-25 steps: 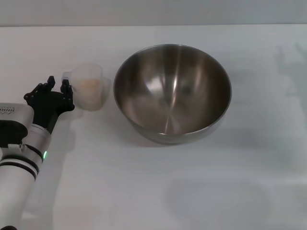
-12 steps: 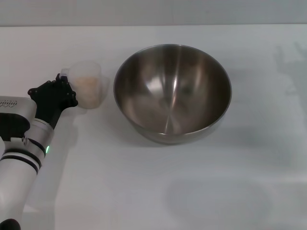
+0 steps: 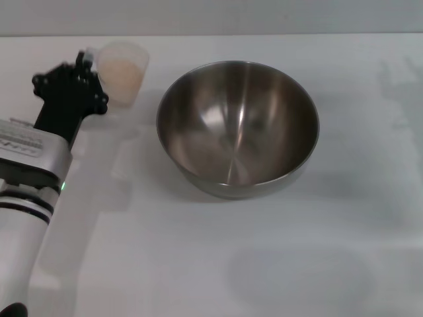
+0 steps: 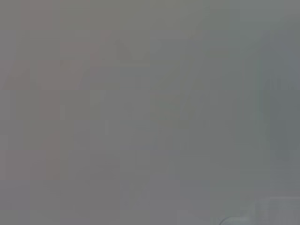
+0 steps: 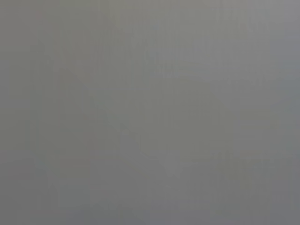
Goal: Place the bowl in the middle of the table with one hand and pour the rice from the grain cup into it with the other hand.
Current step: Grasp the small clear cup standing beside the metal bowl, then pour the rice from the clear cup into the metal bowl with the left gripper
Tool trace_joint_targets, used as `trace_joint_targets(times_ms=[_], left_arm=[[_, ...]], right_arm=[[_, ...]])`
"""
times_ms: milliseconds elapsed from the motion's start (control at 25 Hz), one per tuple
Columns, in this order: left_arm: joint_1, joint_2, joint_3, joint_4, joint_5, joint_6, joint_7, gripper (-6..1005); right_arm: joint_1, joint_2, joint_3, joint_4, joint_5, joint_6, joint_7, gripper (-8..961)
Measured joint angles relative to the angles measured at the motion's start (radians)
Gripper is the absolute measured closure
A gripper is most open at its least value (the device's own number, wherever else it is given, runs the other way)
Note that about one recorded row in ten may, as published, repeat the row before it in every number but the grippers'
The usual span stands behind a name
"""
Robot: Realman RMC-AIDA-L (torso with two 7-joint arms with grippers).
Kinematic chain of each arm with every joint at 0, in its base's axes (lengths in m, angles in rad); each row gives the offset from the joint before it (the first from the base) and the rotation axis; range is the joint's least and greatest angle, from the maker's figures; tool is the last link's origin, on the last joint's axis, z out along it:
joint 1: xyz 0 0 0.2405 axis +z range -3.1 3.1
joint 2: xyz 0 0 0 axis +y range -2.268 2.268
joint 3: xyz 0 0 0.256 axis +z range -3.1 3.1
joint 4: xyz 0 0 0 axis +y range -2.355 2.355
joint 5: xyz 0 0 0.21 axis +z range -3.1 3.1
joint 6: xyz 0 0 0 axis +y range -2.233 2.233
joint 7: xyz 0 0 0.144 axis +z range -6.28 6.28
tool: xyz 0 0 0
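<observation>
Bowl (image 3: 238, 129): large round stainless-steel mixing bowl, upright on the table, near the centre of the head view and slightly toward 12 o'clock; interior brushed grey with bright reflections, no contents visible

Table (image 3: 218, 264): plain white top filling the head view; a faint shadow patch lies toward 6 o'clock of the bowl

Left arm: white cylinder with black bands and a small green light, entering from 7 o'clock and reaching toward 11 o'clock

Left hand (image 3: 71, 92): black, multi-fingered, at 9 to 10 o'clock of the bowl, clenched around the handle side of the grain cup; cup and hand appear raised off the table, with a pale shadow below them

Grain cup (image 3: 121, 71): small clear frosted plastic, upright, at 10 o'clock of the bowl, near its rim but apart from it

Rice (image 3: 121, 74): pale beige mass showing through the cup wall

Right hand: out of sight in every view; both wrist views show only plain grey
</observation>
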Motion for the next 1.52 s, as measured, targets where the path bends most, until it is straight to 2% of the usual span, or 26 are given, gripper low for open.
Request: trace_joint_targets(times_ms=[40, 80, 200, 240, 320, 440, 480, 520, 600, 640, 760, 1240, 1520], left_arm=[[-0.012, -0.001, -0.002, -0.012, 0.021, 0.041, 0.127, 983], [-0.012, -0.001, -0.002, -0.012, 0.021, 0.041, 0.127, 983], [-0.027, -0.001, 0.0, -0.037, 0.055, 0.072, 0.332, 983], [-0.035, -0.002, 0.003, -0.056, 0.096, 0.073, 0.494, 983], [-0.037, -0.002, 0.004, -0.06, 0.108, 0.072, 0.532, 983], [-0.044, -0.003, 0.03, -0.088, 0.181, 0.056, 0.813, 982], [-0.044, -0.003, 0.03, -0.088, 0.181, 0.056, 0.813, 982], [-0.047, -0.003, 0.047, -0.094, 0.203, 0.055, 0.918, 982], [-0.048, -0.003, 0.056, -0.097, 0.215, 0.054, 0.971, 982], [-0.051, -0.003, 0.072, -0.099, 0.236, 0.051, 1.08, 982], [-0.055, -0.003, 0.088, -0.103, 0.245, 0.048, 1.155, 982], [-0.064, -0.003, 0.148, -0.098, 0.25, 0.017, 1.65, 983], [-0.065, -0.003, 0.149, -0.096, 0.276, 0.014, 1.76, 982]], right_arm=[[0.01, 0.0, 0.006, -0.013, 0.0, 0.0, 0.0, 448], [0.01, 0.0, 0.006, -0.013, 0.0, 0.0, 0.0, 448], [0.02, -0.001, 0.013, -0.022, 0.0, 0.0, 0.0, 448], [0.025, -0.002, 0.019, -0.024, 0.0, 0.0, 0.0, 448], [0.027, -0.002, 0.02, -0.024, 0.0, 0.0, 0.0, 448], [0.033, -0.003, 0.02, -0.025, 0.0, 0.001, 0.0, 448], [0.033, -0.003, 0.02, -0.025, 0.0, 0.001, 0.0, 448], [0.037, -0.003, 0.02, -0.027, 0.0, 0.001, 0.0, 448], [0.039, -0.004, 0.021, -0.028, 0.0, 0.001, 0.0, 448], [0.042, -0.005, 0.021, -0.031, 0.0, 0.001, 0.0, 448], [0.044, -0.005, 0.021, -0.032, 0.0, 0.001, 0.0, 448], [0.044, -0.005, 0.021, -0.029, -0.005, 0.001, 0.0, 448], [0.044, -0.005, 0.021, -0.028, -0.007, 0.001, -0.001, 448]])
